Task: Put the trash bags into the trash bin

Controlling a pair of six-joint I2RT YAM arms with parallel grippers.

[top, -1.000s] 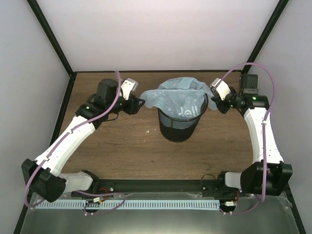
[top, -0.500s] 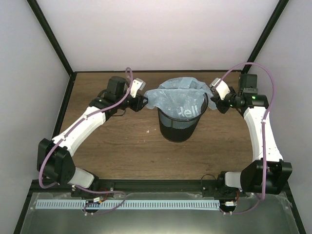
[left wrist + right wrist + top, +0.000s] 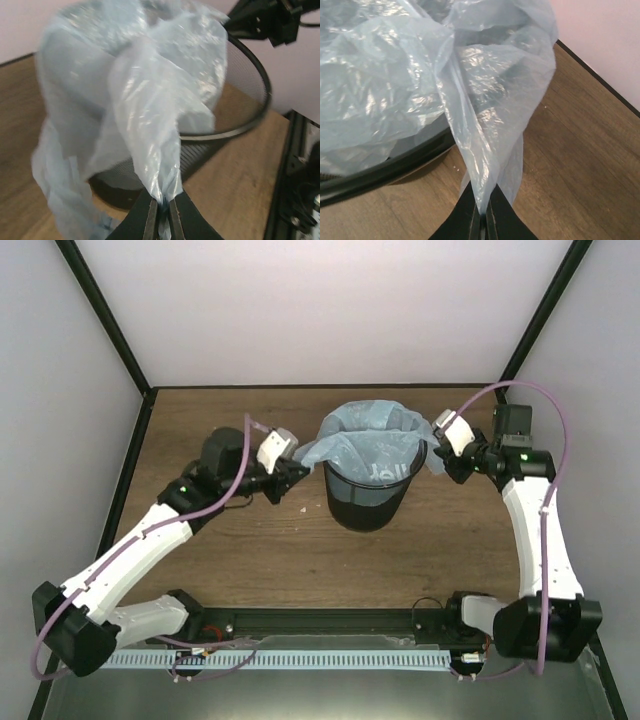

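The black wire-mesh trash bin (image 3: 368, 502) stands mid-table. A light-blue translucent trash bag (image 3: 362, 436) is draped over its mouth, white lettering showing inside. My left gripper (image 3: 297, 472) is shut on the bag's left edge, just left of the bin's rim. In the left wrist view the bag (image 3: 150, 125) funnels down into the shut gripper (image 3: 163, 207), with the bin's rim (image 3: 250, 122) behind. My right gripper (image 3: 443, 455) is shut on the bag's right edge beside the rim. The right wrist view shows the plastic (image 3: 485, 125) pinched in the gripper (image 3: 483, 216).
Black frame posts (image 3: 100, 315) and pale walls enclose the wooden table (image 3: 250, 540). A metal rail (image 3: 330, 622) carrying the arm bases runs along the near edge. Purple cables loop over both arms.
The left gripper went from open beside the bag to shut on its left edge, and has pulled it slightly toward me. The right gripper keeps its grip.
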